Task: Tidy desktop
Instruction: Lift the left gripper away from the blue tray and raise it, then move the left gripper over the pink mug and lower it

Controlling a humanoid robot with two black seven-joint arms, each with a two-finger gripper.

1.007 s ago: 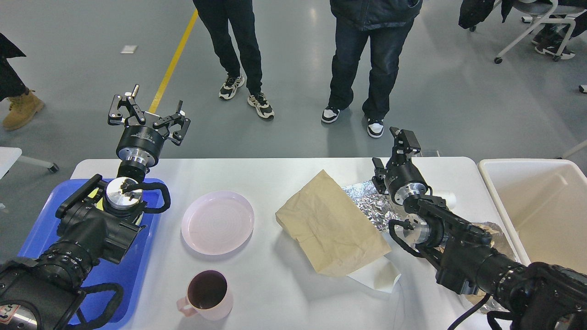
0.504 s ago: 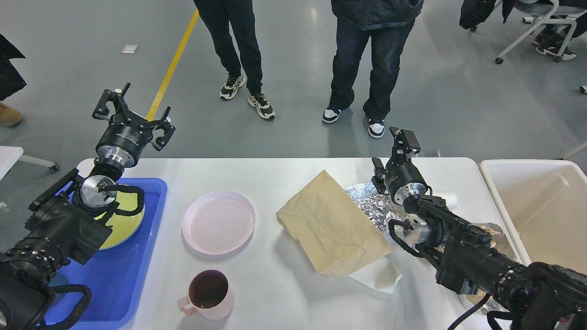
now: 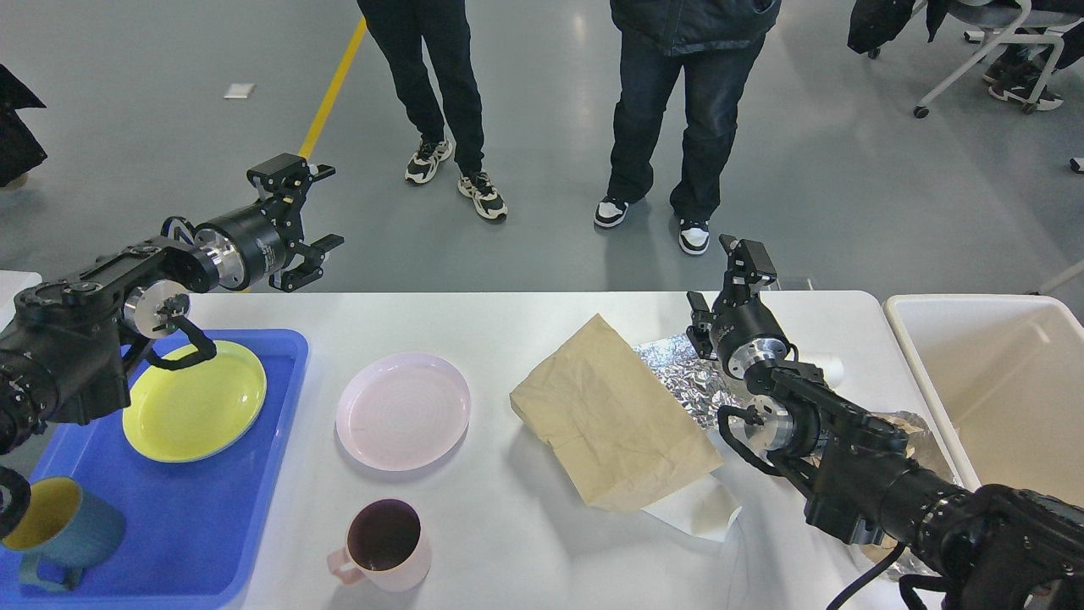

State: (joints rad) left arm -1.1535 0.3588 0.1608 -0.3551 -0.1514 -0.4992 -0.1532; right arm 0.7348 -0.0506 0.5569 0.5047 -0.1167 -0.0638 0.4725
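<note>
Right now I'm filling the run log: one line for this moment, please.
left gripper: open, empty, beyond desktop far edge | right gripper: open, above foil | yellow plate: in blue tray

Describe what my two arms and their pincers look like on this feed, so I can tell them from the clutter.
Both arms are matte black with polished silver joint rings and looped black cables at the wrists. The left pincer and right pincer are black, skeletal two-finger units on ribbed cylindrical bases. No readable markings show.

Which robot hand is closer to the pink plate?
The left gripper. It hangs open in the air beyond the table's far edge, up-left of the pink plate. The right gripper is farther off, past the brown paper bag on the plate's right.
</note>
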